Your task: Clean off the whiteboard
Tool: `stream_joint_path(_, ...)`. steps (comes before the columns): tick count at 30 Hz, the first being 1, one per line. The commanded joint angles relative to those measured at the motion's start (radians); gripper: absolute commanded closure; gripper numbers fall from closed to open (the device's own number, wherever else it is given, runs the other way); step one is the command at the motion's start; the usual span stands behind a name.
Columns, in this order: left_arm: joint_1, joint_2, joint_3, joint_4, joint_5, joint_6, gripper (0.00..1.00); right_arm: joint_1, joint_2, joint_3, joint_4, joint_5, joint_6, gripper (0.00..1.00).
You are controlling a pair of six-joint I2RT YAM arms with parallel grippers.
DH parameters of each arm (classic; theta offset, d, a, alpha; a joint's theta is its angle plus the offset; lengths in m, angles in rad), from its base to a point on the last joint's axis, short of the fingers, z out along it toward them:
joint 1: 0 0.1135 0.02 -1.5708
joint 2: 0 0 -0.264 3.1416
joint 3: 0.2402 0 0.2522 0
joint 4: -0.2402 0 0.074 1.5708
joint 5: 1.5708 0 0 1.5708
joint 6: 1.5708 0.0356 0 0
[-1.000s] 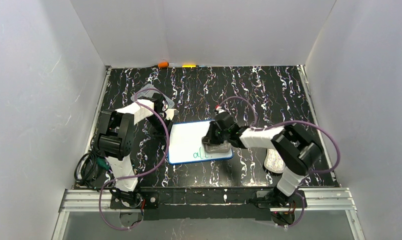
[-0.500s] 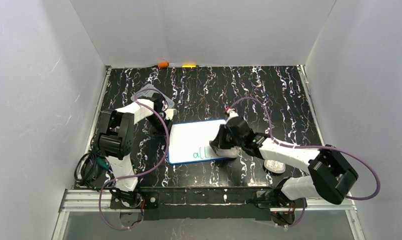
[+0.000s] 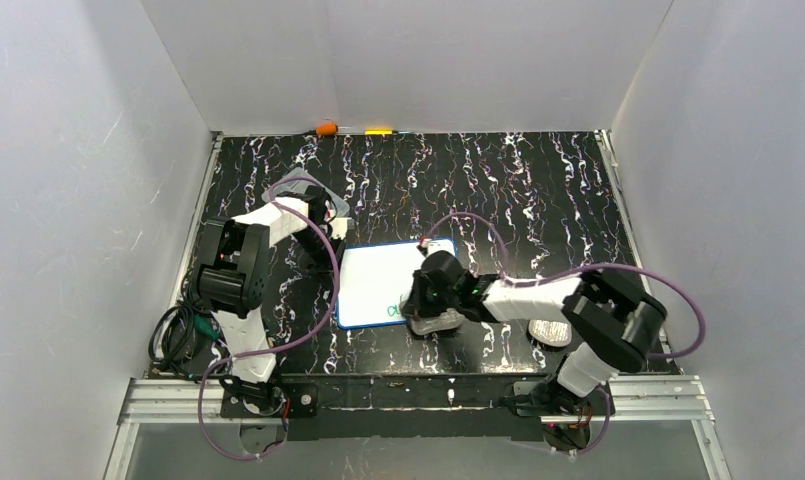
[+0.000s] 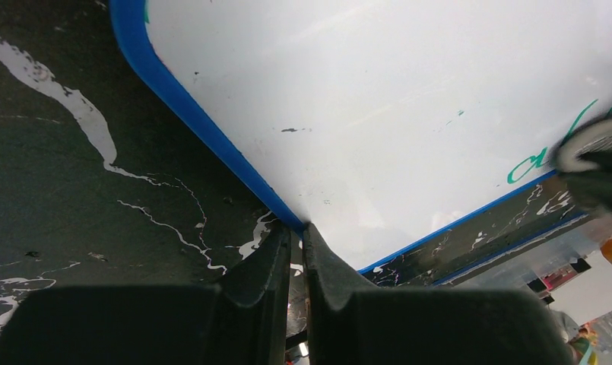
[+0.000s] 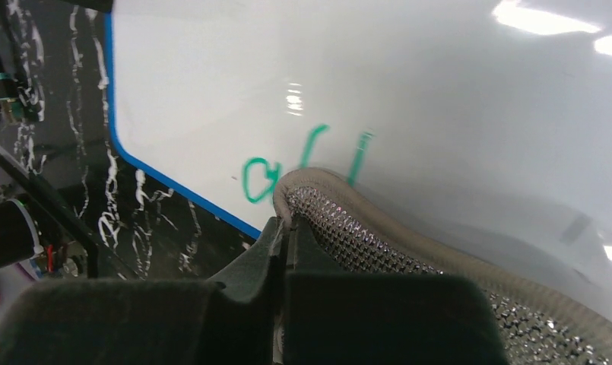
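Observation:
The whiteboard (image 3: pixel 373 272), white with a blue rim, lies flat on the black marbled table between the arms. Green handwriting (image 3: pixel 392 312) remains at its near edge and also shows in the right wrist view (image 5: pixel 257 176). My left gripper (image 3: pixel 327 250) is shut on the board's left blue rim (image 4: pixel 211 141), jaws pinched at the edge (image 4: pixel 296 230). My right gripper (image 3: pixel 419 304) is shut on the rim of a grey mesh-faced oval pad (image 5: pixel 378 247), pressed on the board's near right part against the letters. The pad also shows in the left wrist view (image 4: pixel 591 144).
A second grey oval pad (image 3: pixel 550 328) lies on the table right of the board, beside my right arm. A clear plastic box (image 3: pixel 303 186) sits behind my left arm. An orange item (image 3: pixel 326 129) and a yellow one (image 3: pixel 379 131) lie at the back wall.
My right gripper swept the pad right, then back left along the board's near edge; it now covers part of the green letters. The left gripper and board have stayed put.

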State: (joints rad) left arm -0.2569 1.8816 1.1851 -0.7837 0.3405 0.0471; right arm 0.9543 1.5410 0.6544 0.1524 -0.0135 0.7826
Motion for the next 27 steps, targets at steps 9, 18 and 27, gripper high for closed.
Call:
stream_joint_path(9,-0.011,0.068,-0.014,0.087,-0.035,0.013,1.00,0.101,0.293,0.165,0.101,-0.148,-0.025,0.99)
stream_joint_path(18,0.016,0.066,0.003,0.083,-0.027,0.025,1.00,-0.173,-0.110,-0.167,0.027,-0.107,-0.061,0.99)
stream_joint_path(27,0.015,0.067,0.006,0.082,-0.013,0.021,1.00,-0.116,0.080,-0.103,0.147,-0.131,-0.013,0.99)
